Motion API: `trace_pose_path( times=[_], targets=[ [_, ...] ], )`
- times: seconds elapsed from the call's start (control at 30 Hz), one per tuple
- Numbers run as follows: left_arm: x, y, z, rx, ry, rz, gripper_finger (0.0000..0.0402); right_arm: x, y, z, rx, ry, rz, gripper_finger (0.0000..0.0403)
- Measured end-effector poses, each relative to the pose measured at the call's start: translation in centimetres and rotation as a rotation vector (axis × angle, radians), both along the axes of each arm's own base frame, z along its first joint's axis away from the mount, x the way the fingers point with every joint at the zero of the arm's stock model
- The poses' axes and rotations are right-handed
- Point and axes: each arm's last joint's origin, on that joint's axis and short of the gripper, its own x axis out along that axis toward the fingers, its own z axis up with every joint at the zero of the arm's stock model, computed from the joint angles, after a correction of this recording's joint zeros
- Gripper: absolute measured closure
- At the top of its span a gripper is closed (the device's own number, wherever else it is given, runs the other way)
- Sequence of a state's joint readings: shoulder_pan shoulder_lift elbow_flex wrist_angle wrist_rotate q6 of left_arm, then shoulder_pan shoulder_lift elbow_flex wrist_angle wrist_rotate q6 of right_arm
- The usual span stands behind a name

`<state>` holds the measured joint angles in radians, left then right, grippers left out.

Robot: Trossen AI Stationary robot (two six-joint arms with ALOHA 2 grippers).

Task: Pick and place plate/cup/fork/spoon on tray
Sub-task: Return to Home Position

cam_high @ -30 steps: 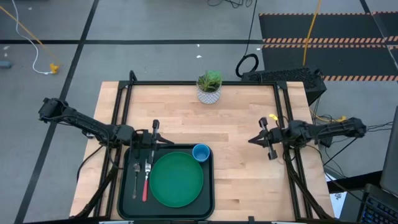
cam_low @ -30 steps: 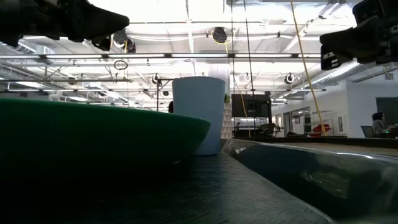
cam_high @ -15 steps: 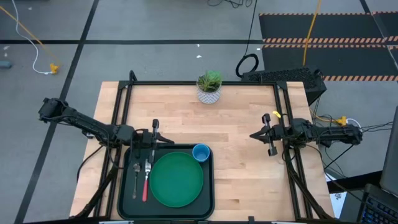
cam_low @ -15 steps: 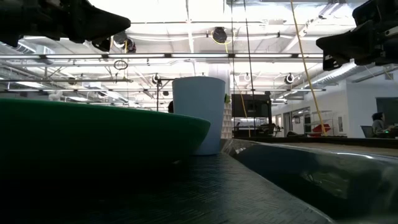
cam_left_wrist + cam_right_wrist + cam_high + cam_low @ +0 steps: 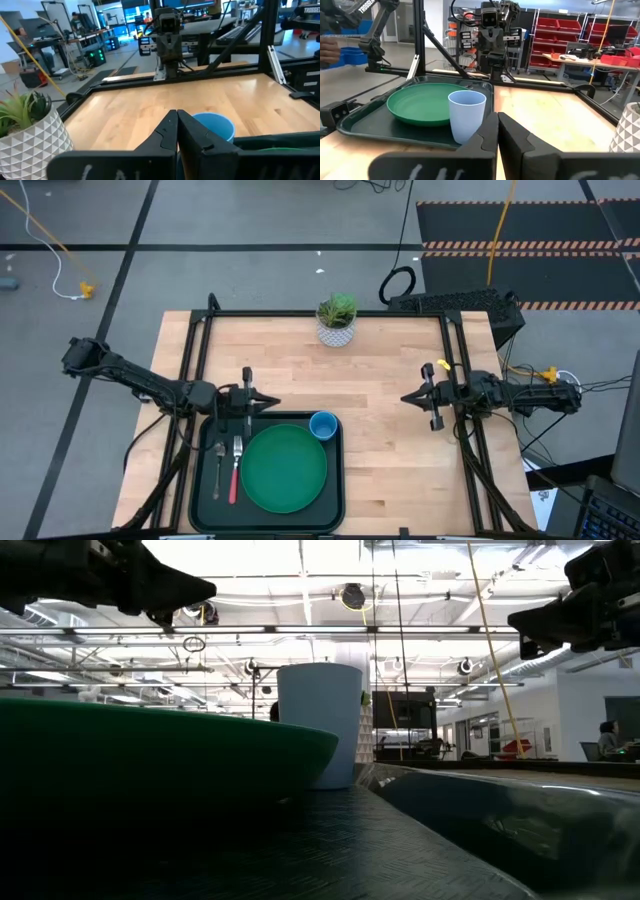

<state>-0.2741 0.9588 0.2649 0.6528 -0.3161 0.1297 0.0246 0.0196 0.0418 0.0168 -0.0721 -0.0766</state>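
The dark tray (image 5: 205, 505) lies at the table's near edge, left of centre. On it lie the green plate (image 5: 283, 470), the light-blue cup (image 5: 323, 425) upright at the far right corner, and the pink-handled fork (image 5: 235, 475) and silver spoon (image 5: 219, 465) side by side on the left. My left gripper (image 5: 273, 402) is shut and empty, high above the tray's far rim, left of the cup (image 5: 215, 127). My right gripper (image 5: 405, 397) is shut and empty over bare table right of the tray, pointing at the cup (image 5: 466, 116) and plate (image 5: 427, 103).
A white patterned pot with a green plant (image 5: 337, 320) stands at the table's far edge, and shows close in the left wrist view (image 5: 30, 132). Bare wood lies between the tray and the right arm. A black frame rail (image 5: 330, 313) borders the table.
My right gripper has shifted a little toward the table's far edge while its arm drew back and folded. My left gripper has edged slightly toward the table's far edge. Both stayed shut. The tableware has kept still on the tray.
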Motion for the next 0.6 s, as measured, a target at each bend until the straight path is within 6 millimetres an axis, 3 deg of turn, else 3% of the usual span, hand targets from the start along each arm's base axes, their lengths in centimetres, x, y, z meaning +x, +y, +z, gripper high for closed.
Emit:
trace_pose_path(
  times=[0.6],
  targets=[
    [-2.0, 1.2, 0.0, -0.009, 0.119, 0.046, 0.039, 0.0, 0.0, 0.6, -0.012, -0.063, -0.018, 0.0403]
  ],
)
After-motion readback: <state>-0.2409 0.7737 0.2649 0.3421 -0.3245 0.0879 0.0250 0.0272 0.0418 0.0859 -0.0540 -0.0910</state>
